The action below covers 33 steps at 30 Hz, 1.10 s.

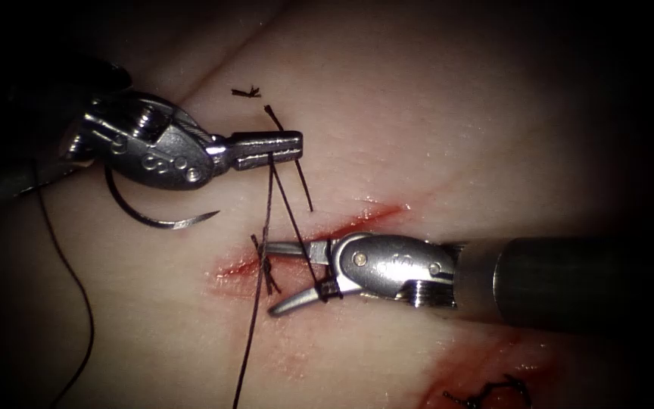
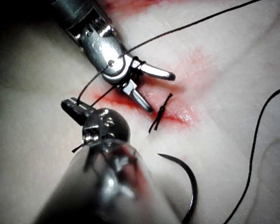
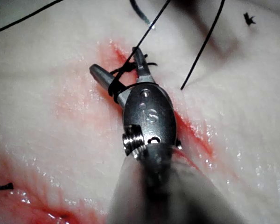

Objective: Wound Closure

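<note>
Right tool (image 1: 297, 276) jaws apart, thread (image 1: 297, 227) looped round | left tool (image 1: 270, 149) clamps thread | needle (image 1: 153, 216) free on tissue (image 1: 456, 113), left of cut (image 1: 357, 222) | thread limp, slippery: grip near knot (image 1: 265, 261)

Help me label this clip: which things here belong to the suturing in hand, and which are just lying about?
In the job:
- left hand, shut on the thread
- right hand, open, thread looped around it
- needle, lying free on the tissue, left of the cut

Lying about:
- cut end of thread
- red fluid
</note>
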{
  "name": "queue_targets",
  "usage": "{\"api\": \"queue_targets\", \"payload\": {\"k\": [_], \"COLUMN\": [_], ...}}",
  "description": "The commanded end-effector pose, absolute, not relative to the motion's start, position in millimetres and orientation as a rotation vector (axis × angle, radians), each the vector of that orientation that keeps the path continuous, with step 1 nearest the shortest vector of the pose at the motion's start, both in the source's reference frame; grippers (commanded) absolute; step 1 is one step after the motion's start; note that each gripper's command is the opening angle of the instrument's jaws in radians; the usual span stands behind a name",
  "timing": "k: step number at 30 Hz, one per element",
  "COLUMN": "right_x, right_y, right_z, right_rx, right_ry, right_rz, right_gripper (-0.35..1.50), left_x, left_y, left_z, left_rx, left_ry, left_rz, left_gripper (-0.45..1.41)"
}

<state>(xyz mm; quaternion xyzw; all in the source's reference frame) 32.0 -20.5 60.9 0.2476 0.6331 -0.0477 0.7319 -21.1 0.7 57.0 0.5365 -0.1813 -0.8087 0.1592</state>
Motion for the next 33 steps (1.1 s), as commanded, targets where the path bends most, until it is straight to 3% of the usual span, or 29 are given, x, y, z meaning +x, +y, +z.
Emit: {"api": "queue_targets", "payload": {"k": [1,8,15,33], "right_x": [32.8,32.7,32.5,31.9], "right_y": [-20.9,-20.6,-19.8,-19.3], "right_z": [61.2,60.8,60.4,60.2], "right_rx": [0.546,0.598,0.679,0.757], "right_ry": [1.397,1.469,1.606,1.782], "right_rz": [-0.104,-0.094,-0.062,0.032], "right_gripper": [1.16,1.11,0.86,0.83], "left_x": [-21.7,-21.8,-22.1,-21.6], "left_y": [0.5,-0.6,-2.1,-3.2], "left_z": [57.6,60.6,64.2,65.1], "left_rx": [1.533,1.451,1.402,1.384], "left_ry": [-0.52,-0.531,-0.568,-0.572], "left_rz": [-2.309,-2.329,-2.314,-2.304], "left_gripper": [-0.45,-0.45,-0.45,-0.45]}}
